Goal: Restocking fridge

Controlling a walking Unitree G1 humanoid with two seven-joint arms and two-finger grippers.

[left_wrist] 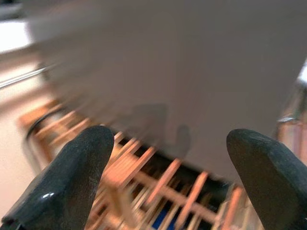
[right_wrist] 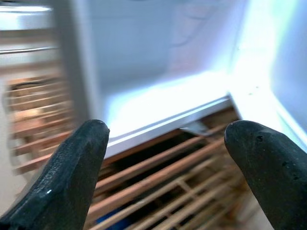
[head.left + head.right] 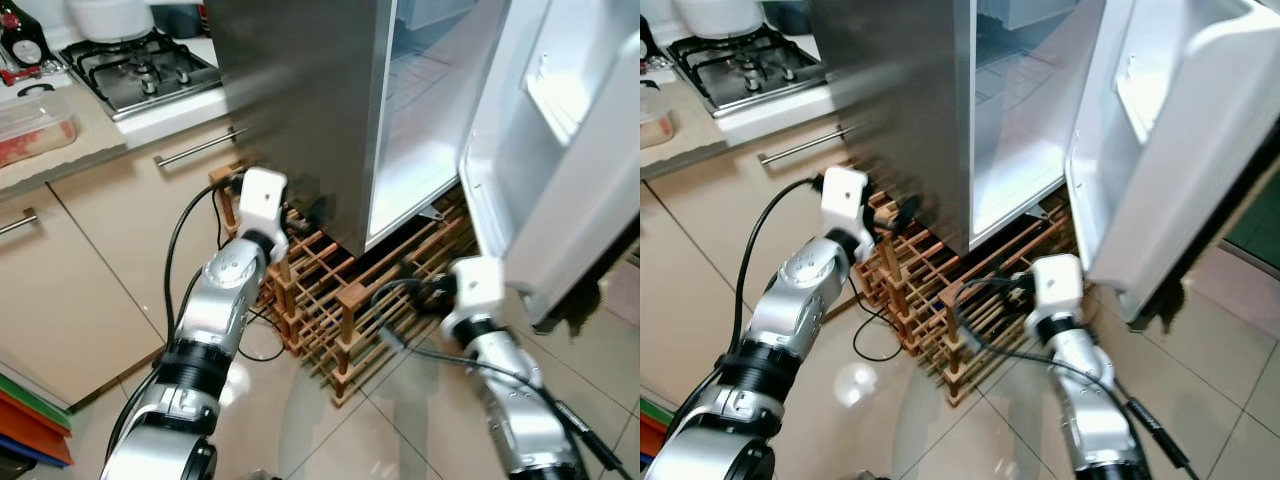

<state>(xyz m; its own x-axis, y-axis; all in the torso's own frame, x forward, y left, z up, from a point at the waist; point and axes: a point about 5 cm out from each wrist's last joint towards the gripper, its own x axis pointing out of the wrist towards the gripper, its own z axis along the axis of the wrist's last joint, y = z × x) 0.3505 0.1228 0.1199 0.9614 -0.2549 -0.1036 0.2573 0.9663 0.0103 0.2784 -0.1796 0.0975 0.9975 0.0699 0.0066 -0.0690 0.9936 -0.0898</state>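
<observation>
Fridge (image 3: 300, 110): a grey steel-sided cabinet standing on a wooden rack; its interior is lit and white, with bare walls showing through the opening.
Fridge door (image 3: 560, 150): swung wide open toward the robot's right, white inner lining with moulded shelves facing the camera.
Wooden rack (image 3: 330, 300): a lattice of reddish-brown slats under and in front of the fridge, resting on the tiled floor (image 3: 330, 430).
Left tool (image 1: 168, 158): two black fingers spread wide with nothing between them; in the wrist view it points at the fridge's grey side and the rack below it. From the head it sits just beside the fridge's lower left corner.
Right tool (image 2: 168, 158): fingers spread wide, holding nothing; it faces the bottom edge of the open fridge compartment, with the rack slats beneath.
Right arm (image 3: 500, 370): silver, reaching low under the open door, a black cable looped beside it.
Counter (image 3: 60, 140): to the robot's left, carrying a clear lidded container (image 3: 35, 125) with red contents.
Gas hob (image 3: 145, 65): steel, set into the counter behind, with a white pot (image 3: 110, 15) at its back.
Cupboards (image 3: 60, 260): cream fronts with bar handles under the counter.
Writing: no brand, label or lettering can be read on anything; both wrist views are motion-blurred.
</observation>
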